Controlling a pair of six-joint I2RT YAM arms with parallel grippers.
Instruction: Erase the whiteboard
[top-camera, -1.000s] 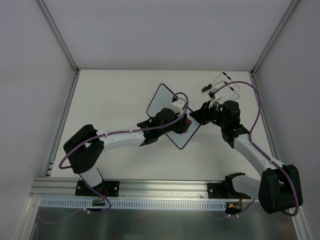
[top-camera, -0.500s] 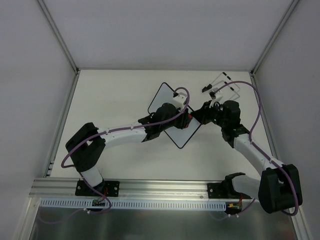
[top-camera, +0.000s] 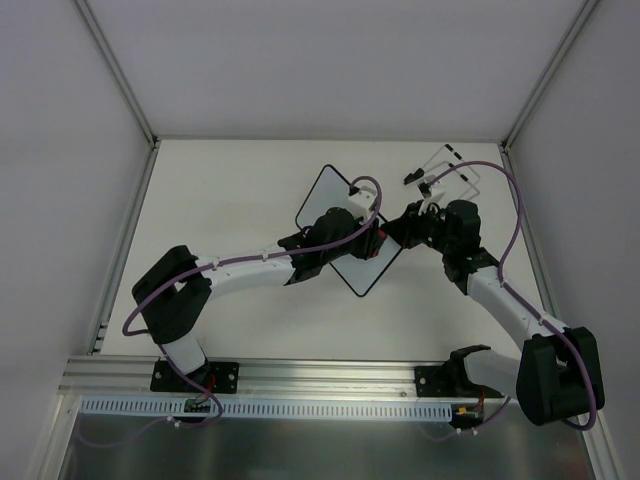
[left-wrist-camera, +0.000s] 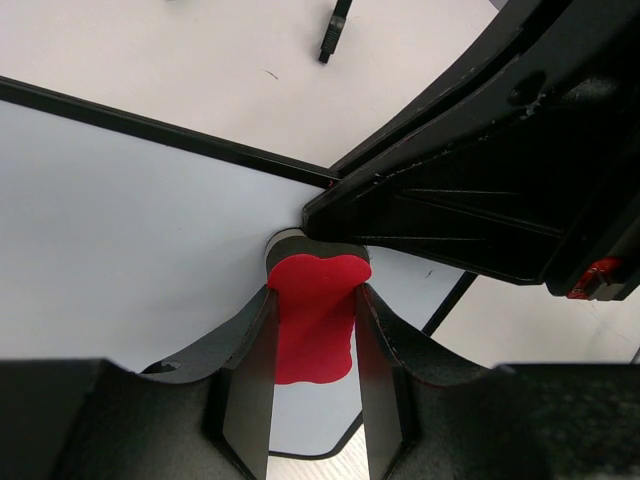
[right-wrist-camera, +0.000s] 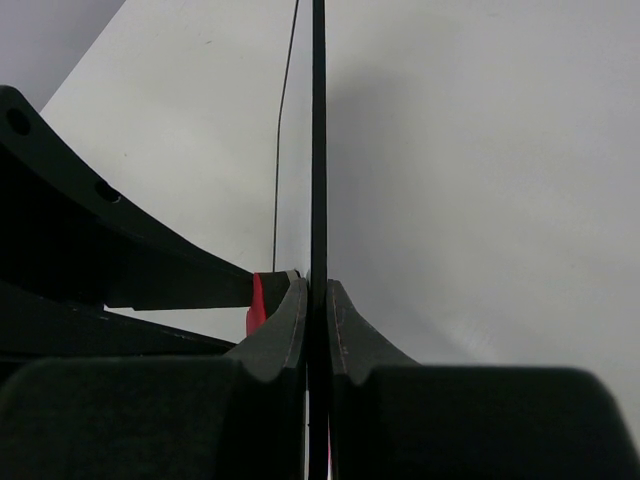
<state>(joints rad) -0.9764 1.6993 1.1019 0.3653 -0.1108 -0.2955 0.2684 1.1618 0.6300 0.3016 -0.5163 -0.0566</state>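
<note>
The whiteboard (top-camera: 325, 205) is held up above mid-table as a diamond, white with a thin black rim; no drawing shows on its visible part. My left gripper (top-camera: 372, 243) is over its right corner, shut on the red eraser (left-wrist-camera: 312, 315), which presses on the board's surface (left-wrist-camera: 120, 250). My right gripper (top-camera: 398, 235) is shut on the board's right edge; in the right wrist view the black rim (right-wrist-camera: 318, 150) runs edge-on between its fingers (right-wrist-camera: 345, 330), and the eraser (right-wrist-camera: 256, 303) shows just to the left. In the left wrist view the right gripper's black fingers (left-wrist-camera: 480, 200) meet the eraser.
A wire stand with black tips (top-camera: 445, 175) lies at the back right of the table, just beyond my right gripper. One black tip (left-wrist-camera: 335, 30) shows past the board's rim in the left wrist view. Enclosure walls close the table on three sides.
My left gripper has slid the eraser to the right and slightly back across the board, up to the right corner. The right gripper and the board have stayed put.
</note>
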